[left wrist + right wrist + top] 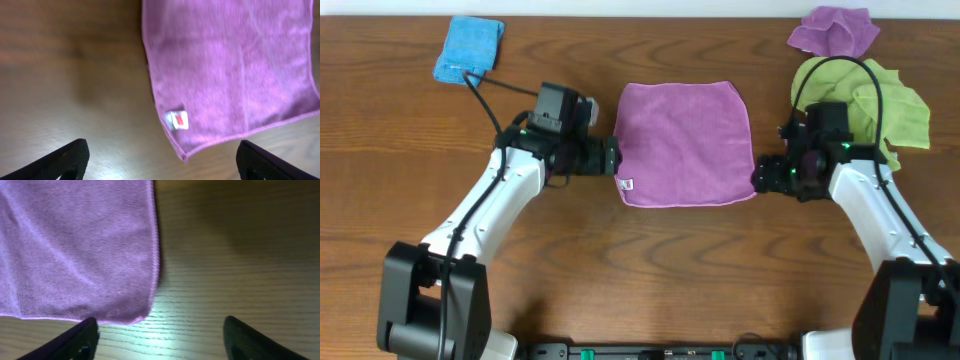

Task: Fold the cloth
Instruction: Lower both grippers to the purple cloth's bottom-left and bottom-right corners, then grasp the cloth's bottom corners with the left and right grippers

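Brown wood-grain table (640,280) seen from above, with two white robot arms reaching in from the bottom edge. At the centre lies the cloth (685,143), a square purple-magenta microfibre piece spread flat, with a small white tag (627,184) at its lower left corner. The left gripper (610,157) sits just beside the cloth's left edge, a little above the tag. Its wrist view shows both black fingers (270,165) spread wide and holding nothing, with the tagged corner between them. The right gripper (763,175) sits just beside the cloth's lower right corner. Its wrist view also shows the fingers spread wide and empty, with the rounded cloth corner close to the finger at lower left. A small blue cloth (468,48) lies at upper left. At upper right, a bunched purple cloth (835,30) sits above a crumpled lime-green towel (895,105).
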You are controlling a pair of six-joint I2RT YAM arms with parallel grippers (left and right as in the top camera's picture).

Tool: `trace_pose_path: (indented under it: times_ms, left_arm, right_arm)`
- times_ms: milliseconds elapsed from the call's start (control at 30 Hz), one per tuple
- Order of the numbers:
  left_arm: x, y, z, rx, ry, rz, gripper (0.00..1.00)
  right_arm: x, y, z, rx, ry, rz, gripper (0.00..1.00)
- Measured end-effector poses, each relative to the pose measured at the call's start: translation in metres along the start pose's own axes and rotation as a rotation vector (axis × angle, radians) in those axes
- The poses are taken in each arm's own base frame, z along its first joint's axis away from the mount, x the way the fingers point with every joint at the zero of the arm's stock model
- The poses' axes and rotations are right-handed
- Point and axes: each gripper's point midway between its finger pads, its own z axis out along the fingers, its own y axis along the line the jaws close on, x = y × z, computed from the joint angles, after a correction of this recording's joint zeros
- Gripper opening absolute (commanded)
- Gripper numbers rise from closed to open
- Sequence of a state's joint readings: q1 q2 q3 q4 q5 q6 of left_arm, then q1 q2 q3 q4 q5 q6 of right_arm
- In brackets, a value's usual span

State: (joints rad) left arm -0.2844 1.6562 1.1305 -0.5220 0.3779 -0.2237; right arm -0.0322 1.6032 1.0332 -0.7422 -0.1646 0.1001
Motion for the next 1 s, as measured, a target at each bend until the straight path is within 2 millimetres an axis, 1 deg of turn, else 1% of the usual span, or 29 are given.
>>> trace_pose_path:
  times_ms: [67, 300, 500, 667, 800, 833, 867, 900, 967, 1000]
  left_arm:
    - [0.007, -0.002, 0.003, 0.025, 0.021, -0.028, 0.95]
    - [0.030, -0.004, 0.013, 0.063, 0.083, -0.118, 0.95]
    - [0.051, -0.013, 0.029, 0.105, 0.124, -0.140, 0.95]
    - [0.052, -0.015, 0.035, 0.129, 0.111, -0.170, 0.95]
    - [0.050, -0.016, 0.041, 0.146, 0.083, -0.179, 0.95]
    - [0.051, -0.017, 0.042, 0.148, 0.082, -0.183, 0.96]
    - [0.052, -0.017, 0.042, 0.149, 0.083, -0.187, 1.00]
    - [0.052, -0.018, 0.043, 0.150, 0.084, -0.190, 0.95]
    - [0.053, -0.020, 0.043, 0.152, 0.087, -0.196, 0.92]
    - [0.054, -0.021, 0.043, 0.152, 0.089, -0.195, 0.89]
  right_arm:
    - [0.001, -0.002, 0.000, -0.003, 0.004, 0.002, 0.74]
    - [0.002, 0.001, 0.000, -0.032, 0.008, -0.022, 0.72]
    - [0.007, 0.008, 0.008, -0.081, 0.047, -0.034, 0.69]
    - [0.020, 0.013, 0.021, -0.126, 0.120, -0.023, 0.68]
    - [0.025, 0.016, 0.026, -0.149, 0.149, -0.018, 0.66]
    - [0.025, 0.016, 0.026, -0.153, 0.151, -0.018, 0.64]
    - [0.025, 0.017, 0.026, -0.157, 0.151, -0.018, 0.63]
    - [0.026, 0.018, 0.026, -0.159, 0.152, -0.019, 0.63]
    - [0.026, 0.018, 0.026, -0.164, 0.152, -0.020, 0.61]
    - [0.026, 0.019, 0.026, -0.166, 0.152, -0.020, 0.58]
